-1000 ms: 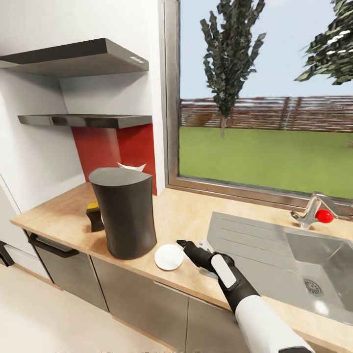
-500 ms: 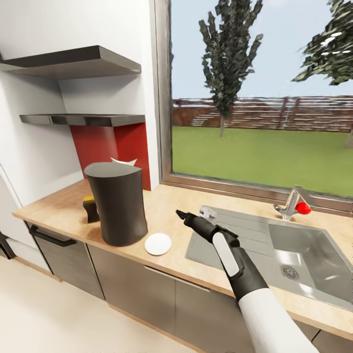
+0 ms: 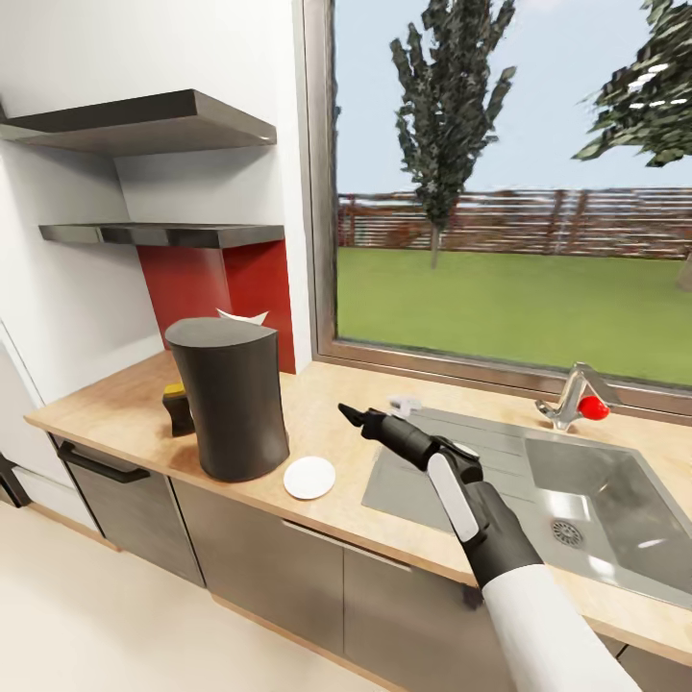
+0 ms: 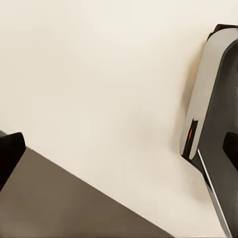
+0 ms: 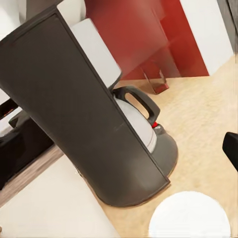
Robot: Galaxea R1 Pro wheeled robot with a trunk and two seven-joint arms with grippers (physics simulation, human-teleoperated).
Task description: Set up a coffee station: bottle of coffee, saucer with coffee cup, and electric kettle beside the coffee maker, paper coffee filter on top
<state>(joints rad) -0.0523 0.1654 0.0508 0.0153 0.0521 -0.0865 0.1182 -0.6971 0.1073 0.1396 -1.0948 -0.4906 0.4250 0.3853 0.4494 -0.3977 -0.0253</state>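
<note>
Compared with half a second earlier, the right claw (image 3: 348,412) had risen a little above the surface (image 3: 336,423); its fingers looked wide open and held nothing, though I cannot tell for sure. The saucer (image 3: 309,478) lay at the front edge, just beside the coffee maker (image 3: 231,399). The electric kettle (image 5: 144,126) stood outside the head view. The cup probably came next.
</note>
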